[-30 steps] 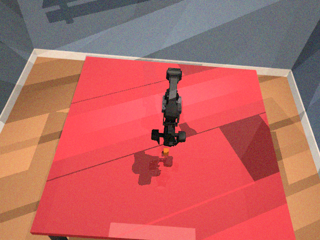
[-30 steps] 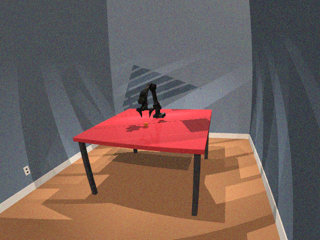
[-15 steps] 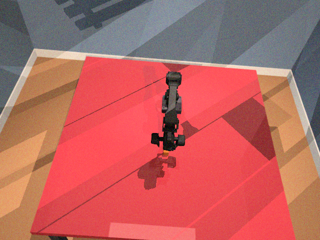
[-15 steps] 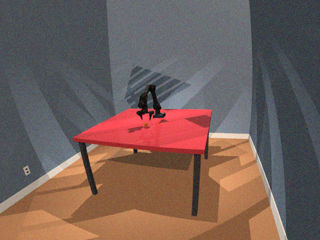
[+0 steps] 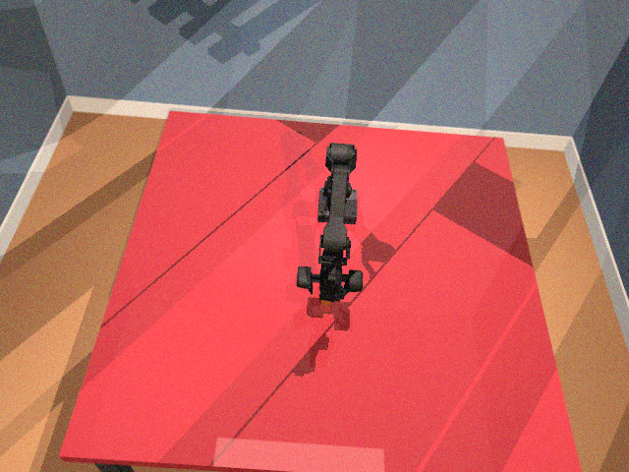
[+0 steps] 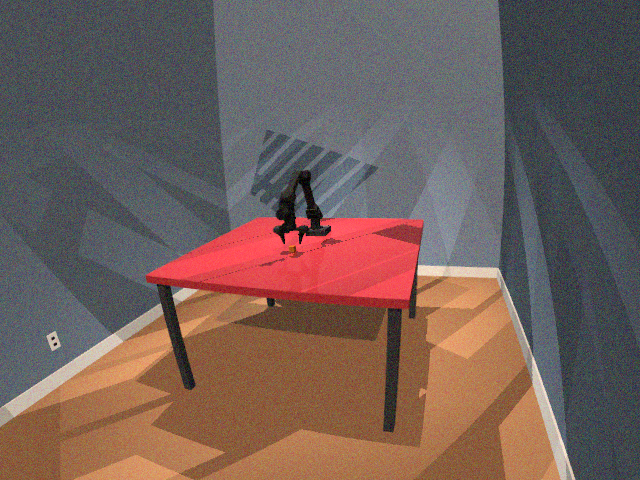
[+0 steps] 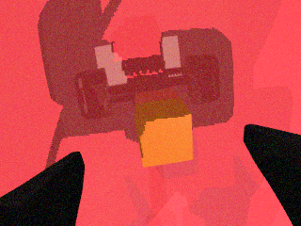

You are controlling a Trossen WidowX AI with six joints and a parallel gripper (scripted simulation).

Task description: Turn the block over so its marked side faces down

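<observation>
The small orange block point(image 5: 325, 303) point(image 6: 292, 249) point(image 7: 168, 141) rests on the red table point(image 5: 202, 381) point(image 6: 232, 273). The top view shows only a sliver of it beside the gripper. In the wrist view one face is bright orange and two narrower faces are in dark shade. I cannot make out a mark on any visible face, and its underside is hidden. My gripper point(image 5: 328, 280) point(image 6: 292, 242) point(image 7: 166, 147) is open and empty. It points down above the block, with the fingertips wide apart on either side of it in the wrist view.
The arm's base point(image 5: 322, 210) point(image 6: 318, 230) stands on the table behind the block. A pale rectangle point(image 5: 300, 454) shows at the table edge nearest the top camera. Dark shadows of the arm and gripper fall around the block.
</observation>
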